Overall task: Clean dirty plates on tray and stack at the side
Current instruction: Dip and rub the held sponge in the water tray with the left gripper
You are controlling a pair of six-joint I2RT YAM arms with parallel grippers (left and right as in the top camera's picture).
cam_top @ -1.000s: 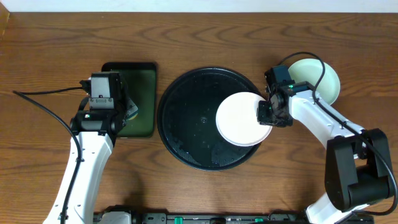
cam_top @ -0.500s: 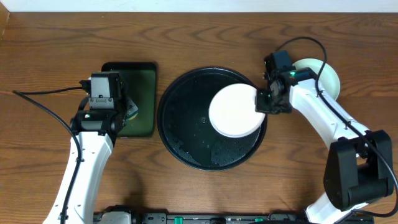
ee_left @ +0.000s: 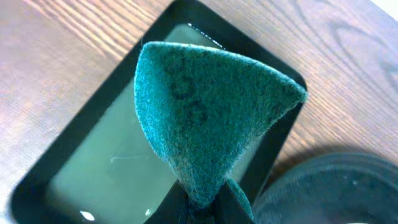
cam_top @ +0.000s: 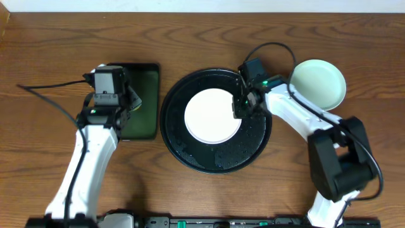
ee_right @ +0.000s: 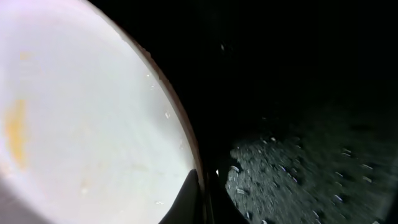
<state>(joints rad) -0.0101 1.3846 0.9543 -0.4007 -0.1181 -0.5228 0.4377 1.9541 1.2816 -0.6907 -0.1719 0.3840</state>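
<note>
The white plate (cam_top: pixel 212 116) lies over the middle of the round black tray (cam_top: pixel 183 149). My right gripper (cam_top: pixel 240 107) is shut on the plate's right rim. In the right wrist view the white plate (ee_right: pixel 81 118) has a yellow-orange smear at its left and the fingers (ee_right: pixel 200 199) pinch its edge above the wet tray (ee_right: pixel 298 168). A pale mint plate (cam_top: pixel 318 82) sits on the table to the right. My left gripper (cam_top: pixel 130 104) is shut on a green scouring pad (ee_left: pixel 205 118) above the rectangular green tray (ee_left: pixel 93 162). No third plate is in view.
The dark green rectangular tray (cam_top: pixel 144 101) holds shallow liquid and stands left of the round tray. Water droplets lie on the round tray's floor. Cables trail from both arms over the wooden table (cam_top: pixel 202 38).
My right gripper has carried the white plate leftward, from the tray's right rim to over its middle. My left gripper has shifted slightly toward the table's far edge over the green tray.
</note>
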